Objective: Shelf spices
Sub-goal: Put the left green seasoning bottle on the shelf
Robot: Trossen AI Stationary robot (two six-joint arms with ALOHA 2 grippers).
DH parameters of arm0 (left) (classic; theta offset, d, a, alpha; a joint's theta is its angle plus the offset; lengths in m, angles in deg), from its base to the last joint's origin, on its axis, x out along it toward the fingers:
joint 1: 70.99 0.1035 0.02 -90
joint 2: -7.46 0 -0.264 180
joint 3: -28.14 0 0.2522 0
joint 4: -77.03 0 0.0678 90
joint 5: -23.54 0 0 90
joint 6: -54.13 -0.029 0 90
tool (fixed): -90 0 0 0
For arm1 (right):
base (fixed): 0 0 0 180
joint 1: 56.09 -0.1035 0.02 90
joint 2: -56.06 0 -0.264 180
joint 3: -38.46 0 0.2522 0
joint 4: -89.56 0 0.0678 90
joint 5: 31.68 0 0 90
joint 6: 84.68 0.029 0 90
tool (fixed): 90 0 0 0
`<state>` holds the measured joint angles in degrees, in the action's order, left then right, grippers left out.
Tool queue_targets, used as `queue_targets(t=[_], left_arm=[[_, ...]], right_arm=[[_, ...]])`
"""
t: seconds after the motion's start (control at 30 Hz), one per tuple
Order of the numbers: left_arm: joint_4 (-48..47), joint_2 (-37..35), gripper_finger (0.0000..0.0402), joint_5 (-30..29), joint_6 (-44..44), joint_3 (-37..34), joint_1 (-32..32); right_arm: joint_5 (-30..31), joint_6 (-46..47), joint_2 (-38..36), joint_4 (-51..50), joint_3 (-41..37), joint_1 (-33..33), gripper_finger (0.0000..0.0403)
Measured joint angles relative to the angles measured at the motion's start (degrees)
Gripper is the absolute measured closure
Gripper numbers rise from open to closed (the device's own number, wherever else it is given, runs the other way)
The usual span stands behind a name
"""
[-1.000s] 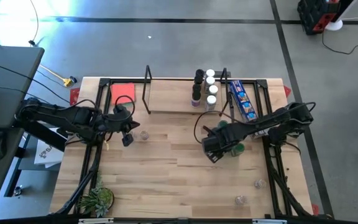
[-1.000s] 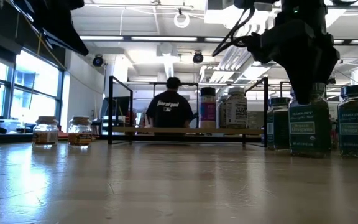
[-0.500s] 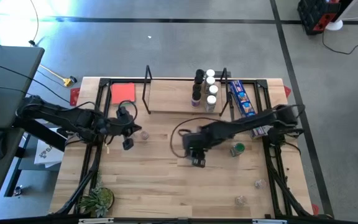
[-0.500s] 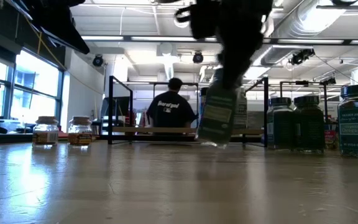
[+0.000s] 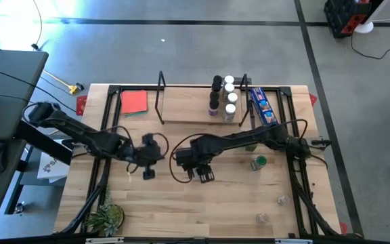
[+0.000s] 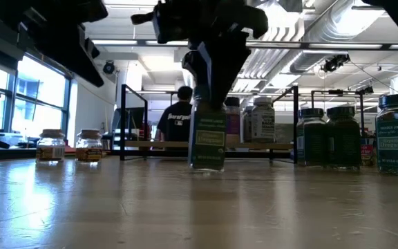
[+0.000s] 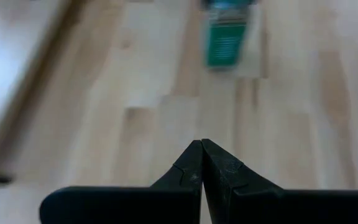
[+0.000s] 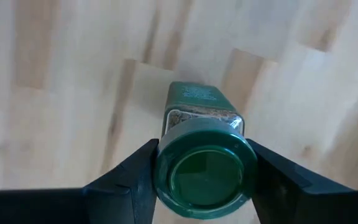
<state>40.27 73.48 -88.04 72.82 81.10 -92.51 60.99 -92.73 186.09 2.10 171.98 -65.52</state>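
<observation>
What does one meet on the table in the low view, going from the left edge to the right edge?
Two small amber jars → the shelf's left upright → the green-labelled jar held by the right gripper → the white-labelled jars on the shelf → three dark green jars.

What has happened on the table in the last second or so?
The right gripper, clamped on a green-lidded jar, carried it from the right side of the table leftward to the middle, where it now stands upright on or just above the wood. The left gripper, shut and empty, moved right toward it. The shelf, the jars on it and the red card stayed put.
</observation>
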Motion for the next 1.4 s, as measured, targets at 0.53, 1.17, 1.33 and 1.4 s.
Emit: queue_targets(t=[0.53,1.17,1.33,1.4], left_arm=[[40.99,13.39,0.0370,0.17,-10.03,-9.80,0.55],[5.39,30.31,0.0100,16.33,-30.78,27.95,14.69],[-4.40,36.27,0.0097,17.78,-30.98,36.14,15.70],[-4.88,37.54,0.0097,19.25,-30.97,37.09,15.98]], right_arm=[[11.68,12.08,-5.02,-5.19,0.22,-3.26,0.0101],[51.22,64.02,-12.49,-16.34,0.15,-30.93,0.0098],[54.08,68.23,-12.49,-16.31,0.15,-34.32,0.0098],[54.41,69.50,-12.49,-16.32,0.15,-35.26,0.0098]])
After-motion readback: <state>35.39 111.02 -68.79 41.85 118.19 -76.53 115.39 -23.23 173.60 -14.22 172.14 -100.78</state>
